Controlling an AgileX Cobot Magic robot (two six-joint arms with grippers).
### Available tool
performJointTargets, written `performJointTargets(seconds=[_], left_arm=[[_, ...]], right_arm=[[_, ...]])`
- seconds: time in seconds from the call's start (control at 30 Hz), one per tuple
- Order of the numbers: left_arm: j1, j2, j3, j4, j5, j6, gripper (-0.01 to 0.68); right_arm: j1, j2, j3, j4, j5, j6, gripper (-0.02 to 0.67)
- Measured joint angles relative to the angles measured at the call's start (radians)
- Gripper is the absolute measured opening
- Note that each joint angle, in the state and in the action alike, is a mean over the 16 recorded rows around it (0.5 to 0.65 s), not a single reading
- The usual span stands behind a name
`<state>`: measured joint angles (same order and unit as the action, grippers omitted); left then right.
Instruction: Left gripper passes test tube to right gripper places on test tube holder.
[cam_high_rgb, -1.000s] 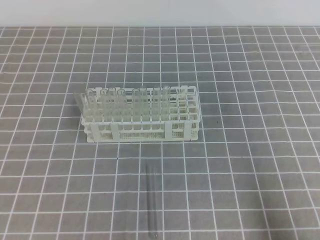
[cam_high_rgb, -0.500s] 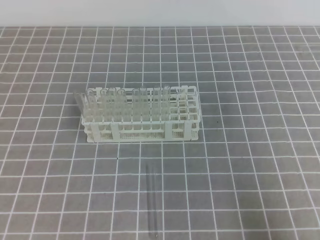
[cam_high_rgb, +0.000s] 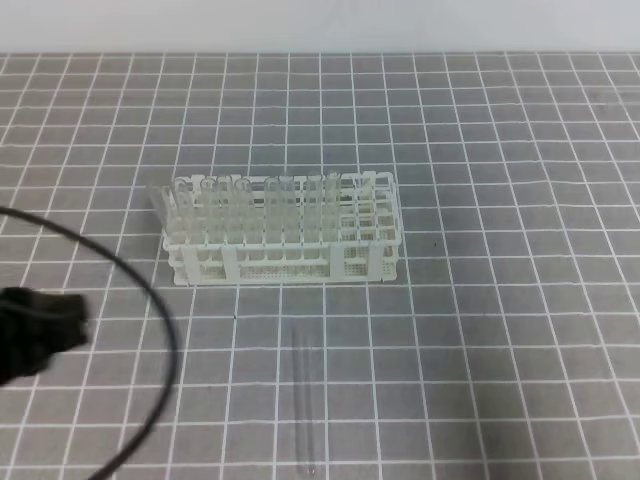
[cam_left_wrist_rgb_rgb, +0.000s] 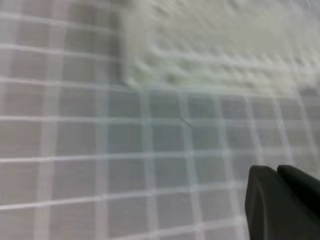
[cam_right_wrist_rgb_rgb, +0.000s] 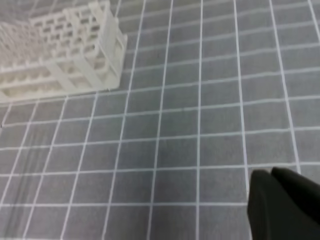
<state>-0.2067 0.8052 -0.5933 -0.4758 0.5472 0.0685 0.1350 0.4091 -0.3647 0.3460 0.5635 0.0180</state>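
The test tube (cam_high_rgb: 303, 400) lies flat on the grey gridded mat, in front of the test tube holder (cam_high_rgb: 280, 232) and apart from it. The holder is a white rack with several clear tubes standing in its left and middle holes. My left gripper (cam_high_rgb: 38, 328) shows as a blurred black mass at the left edge, trailing a loose black cable (cam_high_rgb: 165, 360), well left of the lying tube. The left wrist view is blurred, with the holder (cam_left_wrist_rgb_rgb: 210, 45) at the top and a black finger (cam_left_wrist_rgb_rgb: 280, 205) at the lower right. In the right wrist view the holder (cam_right_wrist_rgb_rgb: 62, 50) sits upper left and a finger (cam_right_wrist_rgb_rgb: 282, 205) lower right.
One tube (cam_high_rgb: 158, 203) leans outward at the rack's left end. The gridded mat (cam_high_rgb: 500, 300) stretches to the right of the rack and up to a pale wall (cam_high_rgb: 320, 25) at the back.
My left arm and its cable have entered from the left edge; before, no arm was in the exterior view. Tube and rack have not moved.
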Motion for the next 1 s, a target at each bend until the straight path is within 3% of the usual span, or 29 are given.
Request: performJointTargets(seconds=[0.27,0.57,0.77,1.0], left_arm=[[-0.218,0.33,-0.126,-0.105,0.035,0.078,0.0],[-0.48,0.684,-0.347,0.012,0.115,-0.079,0.001],[-0.552,0.826,-0.483,0.108,0.225,-0.133,0.01],[-0.571,0.901,-0.55,0.161,0.277,-0.141,0.029]], right_arm=[[0.0,0.049,-0.018,-0.012,0.049,-0.001,-0.001],[0.0,0.052,-0.018,0.013,0.054,-0.011,-0.001],[0.0,0.052,-0.018,0.047,0.054,-0.048,-0.001],[0.0,0.052,-0.018,0.086,0.047,-0.092,-0.001]])
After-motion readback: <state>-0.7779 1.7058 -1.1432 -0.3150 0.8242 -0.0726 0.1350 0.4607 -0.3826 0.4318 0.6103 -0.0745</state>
